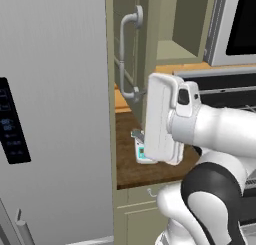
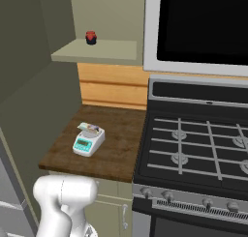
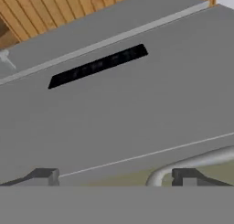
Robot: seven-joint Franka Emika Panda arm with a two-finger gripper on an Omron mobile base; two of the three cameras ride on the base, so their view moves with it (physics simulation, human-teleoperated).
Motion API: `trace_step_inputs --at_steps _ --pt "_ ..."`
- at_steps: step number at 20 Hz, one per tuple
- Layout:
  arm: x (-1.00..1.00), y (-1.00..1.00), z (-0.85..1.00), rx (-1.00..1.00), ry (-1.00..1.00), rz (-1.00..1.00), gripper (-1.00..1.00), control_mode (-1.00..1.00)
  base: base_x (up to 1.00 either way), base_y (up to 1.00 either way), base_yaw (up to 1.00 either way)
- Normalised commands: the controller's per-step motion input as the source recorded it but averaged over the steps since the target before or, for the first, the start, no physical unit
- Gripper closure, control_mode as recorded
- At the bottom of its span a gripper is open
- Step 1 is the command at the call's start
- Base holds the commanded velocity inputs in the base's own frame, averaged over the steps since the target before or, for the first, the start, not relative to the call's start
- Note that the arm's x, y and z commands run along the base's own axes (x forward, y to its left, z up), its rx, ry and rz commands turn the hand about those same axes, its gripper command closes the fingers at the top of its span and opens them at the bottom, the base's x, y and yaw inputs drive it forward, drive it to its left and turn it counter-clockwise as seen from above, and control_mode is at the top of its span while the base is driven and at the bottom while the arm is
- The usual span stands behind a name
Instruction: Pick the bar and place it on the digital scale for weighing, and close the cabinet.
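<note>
The surface (image 2: 116, 139) is showing dark, matt wood grain. The digital scale (image 2: 88, 140) is looking like smooth white plastic, the bar (image 2: 90, 128) on it like pale printed wrapper. The cabinet (image 1: 142, 49) is wearing flat olive paint, its handle (image 1: 125, 54) gleaming like brushed grey metal.

Base cams flanking; shared digital scale (image 1: 144, 151) counter

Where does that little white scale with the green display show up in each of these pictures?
Left base view: the digital scale sits mid-frame on the wooden counter, half hidden behind the robot's white arm.
Right base view: the scale stands in full sight, left of centre, with the bar lying on it.
Hand view: not in it.
Shared landmark: the wooden counter beneath the scale.
</note>
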Motion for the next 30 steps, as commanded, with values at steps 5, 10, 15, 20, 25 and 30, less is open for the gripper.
trace_step_inputs --at_steps 5,10,15,20,25,30 --pt "0.95 -0.04 -0.36 0.00 0.10 -0.18 -1.00 -1.00 0.00 0.00 0.00" --pt "0.65 -0.38 -0.09 0.01 0.00 -0.12 -1.00 -1.00 0.00 0.00 0.00" --pt "0.71 -0.58 -0.06 0.05 0.04 -0.08 -1.00 -1.00 0.00 0.00 0.00" --pt "0.63 -0.57 -0.03 0.05 0.01 -0.07 -1.00 -1.00 0.00 0.00 0.00" --pt "0.61 -0.47 -0.08 0.04 0.00 -0.07 -1.00 -1.00 0.00 0.00 0.00" --pt "0.79 -0.33 -0.21 0.00 0.00 -0.08 -1.00 -1.00 0.00 0.00 0.00"
